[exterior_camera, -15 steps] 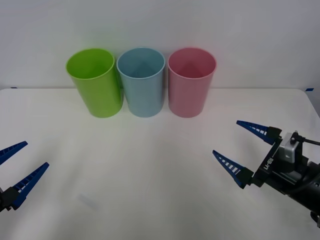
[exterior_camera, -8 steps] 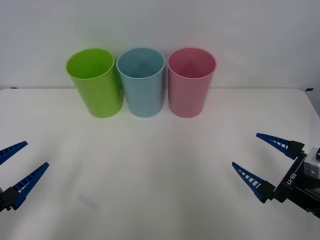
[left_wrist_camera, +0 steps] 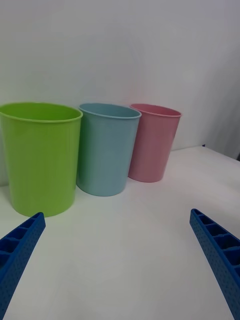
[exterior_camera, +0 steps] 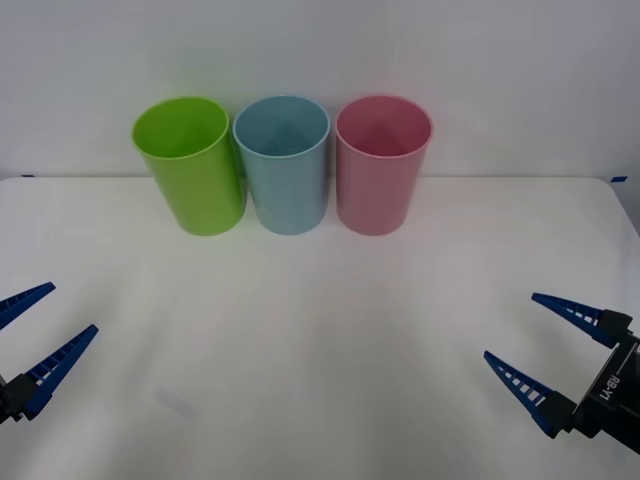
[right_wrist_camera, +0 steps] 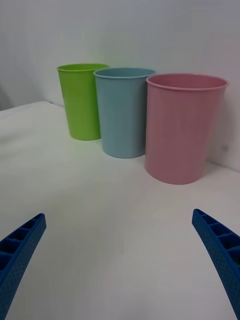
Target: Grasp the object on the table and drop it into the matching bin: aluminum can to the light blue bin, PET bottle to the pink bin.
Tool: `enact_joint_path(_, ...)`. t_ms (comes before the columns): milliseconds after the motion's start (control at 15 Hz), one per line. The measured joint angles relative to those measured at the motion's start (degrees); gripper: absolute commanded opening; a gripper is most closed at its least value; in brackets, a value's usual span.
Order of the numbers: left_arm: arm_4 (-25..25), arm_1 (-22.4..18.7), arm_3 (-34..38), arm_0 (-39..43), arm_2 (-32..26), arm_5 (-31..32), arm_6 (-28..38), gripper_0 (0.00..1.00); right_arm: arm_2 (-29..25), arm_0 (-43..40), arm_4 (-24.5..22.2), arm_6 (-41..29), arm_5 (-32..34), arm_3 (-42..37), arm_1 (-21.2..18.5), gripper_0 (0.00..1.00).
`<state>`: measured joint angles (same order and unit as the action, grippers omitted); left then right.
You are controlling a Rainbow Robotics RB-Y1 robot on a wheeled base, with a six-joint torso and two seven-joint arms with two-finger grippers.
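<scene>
Right gripper, fingers spread apart and empty, is held well above the near right corner of the table; over the last second it has drawn back toward the robot and outward, away from the row of bins. Left gripper, likewise spread and empty, is parked at the near left edge and has not shifted. Three bins stand upright in a row at the far side: lime green bin on the left, light blue bin in the middle, pink bin on the right, each just beside its neighbour. In the right wrist view the same row appears, with the pink bin nearest, then the light blue bin; in the left wrist view the lime green bin is nearest. No aluminum can lies on the tabletop, and neither gripper carries one. Judged from this layout, the retreat of an empty right arm suggests the drop is complete; whether the can rests inside the light blue bin cannot be told, since the bin interiors show no contents from these angles.
</scene>
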<state>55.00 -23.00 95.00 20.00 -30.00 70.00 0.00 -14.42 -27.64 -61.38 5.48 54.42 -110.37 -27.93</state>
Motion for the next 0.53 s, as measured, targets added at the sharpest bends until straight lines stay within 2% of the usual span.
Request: enact_joint_path(533, 0.0, 0.0, 0.0, 0.0, 0.0, 0.0, 0.0, 1.0, -2.1, -0.7, 1.2, 0.6, 3.1, 2.6, 0.1, 1.0)
